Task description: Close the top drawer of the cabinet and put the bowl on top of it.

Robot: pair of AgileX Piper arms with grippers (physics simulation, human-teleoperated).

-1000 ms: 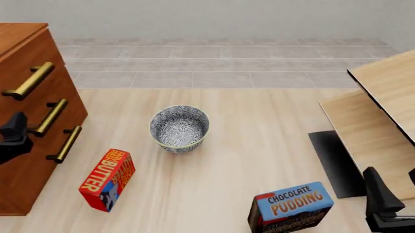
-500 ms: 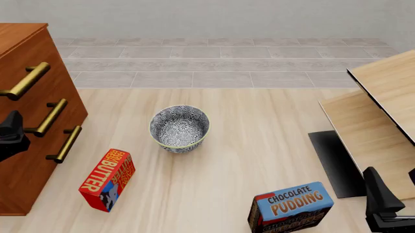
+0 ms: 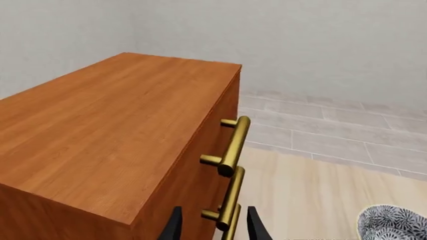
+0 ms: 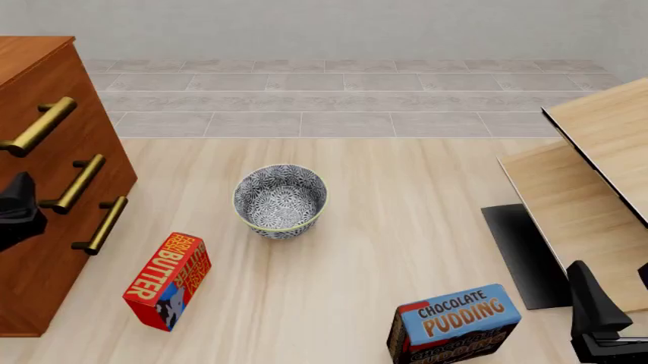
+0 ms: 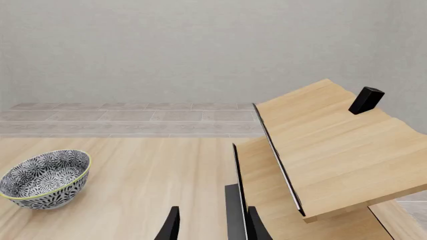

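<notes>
My left gripper [image 3: 212, 227] open, empty, by reddish-brown wooden cabinet [image 3: 100, 135]; brass-handled top drawer [image 4: 45, 125] looks shut. Right gripper [image 5: 211, 225] open, idle. Risk: snagging handles before reaching blue-white patterned bowl [image 4: 281, 199].

Little of the robot is seen; all visible parts are matte black, without markings, cables or screws that can be made out. In the front view the left gripper [image 4: 18, 208] is shown as a dark, angular block with a pointed upper tip at the picture's left edge; the right gripper [image 4: 599, 318] is seen at the lower right corner as a tapered black finger rising from a blocky base. In each wrist view only two slim, curved black fingertips [image 3: 173, 227] are visible, narrowing to points; the right pair [image 5: 172, 225] is shaped alike.
</notes>
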